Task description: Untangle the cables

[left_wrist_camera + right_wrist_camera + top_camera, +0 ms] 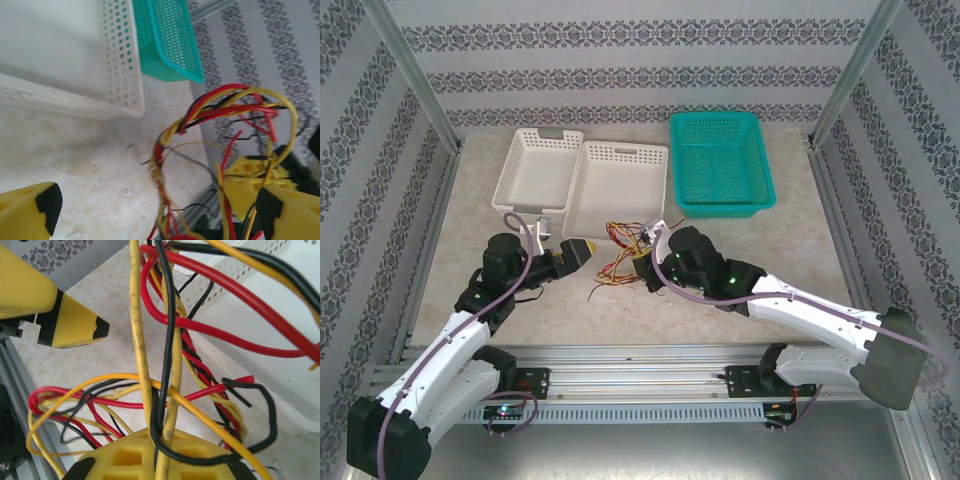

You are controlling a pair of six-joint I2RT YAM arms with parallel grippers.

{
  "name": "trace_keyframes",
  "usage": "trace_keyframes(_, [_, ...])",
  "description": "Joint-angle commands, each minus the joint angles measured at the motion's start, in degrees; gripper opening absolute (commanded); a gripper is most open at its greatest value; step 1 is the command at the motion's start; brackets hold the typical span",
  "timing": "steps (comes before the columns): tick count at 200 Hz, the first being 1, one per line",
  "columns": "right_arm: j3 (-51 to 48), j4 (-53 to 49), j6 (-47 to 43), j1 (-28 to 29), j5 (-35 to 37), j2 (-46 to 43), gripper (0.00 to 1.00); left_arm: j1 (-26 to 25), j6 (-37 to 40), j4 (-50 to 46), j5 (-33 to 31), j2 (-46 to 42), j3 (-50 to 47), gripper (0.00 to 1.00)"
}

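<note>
Tabletop [800, 245] lies bare right of the cables [618, 258], white basket [620, 190] close behind.

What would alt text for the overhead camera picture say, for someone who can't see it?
Seen from above, the right claw grips a tangle of yellow, red and black cables over a pale table, the left claw open beside it. Two white baskets and a teal basket stand behind.

Left gripper [578, 252], yellow two-finger type, which I hold with jaws spread wide, facing right; right gripper [645, 262] (arm reaching left) pinched closed on thin red, yellow and black cables [618, 265].
</note>
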Motion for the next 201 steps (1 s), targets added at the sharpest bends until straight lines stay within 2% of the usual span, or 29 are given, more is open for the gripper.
trace_keyframes(1, [-1.40,5.30,0.82,-0.28,-0.97,-2.50,0.00,-1.98,-7.30,15.37,3.29,0.69,-1.74,1.00])
trace_keyframes(35, [-3.26,7.80,0.98,-0.37,1.75,-4.14,0.00,-5.95,-11.29,24.65,2.96,3.14,-4.70,1.00])
trace_keyframes(55, [-4.80,9.79,1.43,-0.46,3.80,-5.24,0.00,-8.74,-13.05,29.51,2.84,4.82,-5.81,0.97])
trace_keyframes(74, [-6.56,12.65,2.03,-0.57,5.92,-6.80,0.00,-11.10,-13.38,30.69,2.97,6.68,-5.67,0.95])
trace_keyframes(107, [-7.09,15.00,2.12,-0.65,4.73,-6.92,0.00,-13.85,-13.73,34.09,1.72,9.92,-5.75,0.92])
trace_keyframes(135, [-6.97,15.43,2.32,-0.71,4.66,-6.01,0.00,-15.55,-14.61,38.41,3.40,14.14,-4.81,0.89])
trace_keyframes(201, [-7.17,16.24,2.88,-0.64,3.14,-5.92,0.00,-17.70,-11.58,37.04,3.23,14.81,-4.84,0.80])
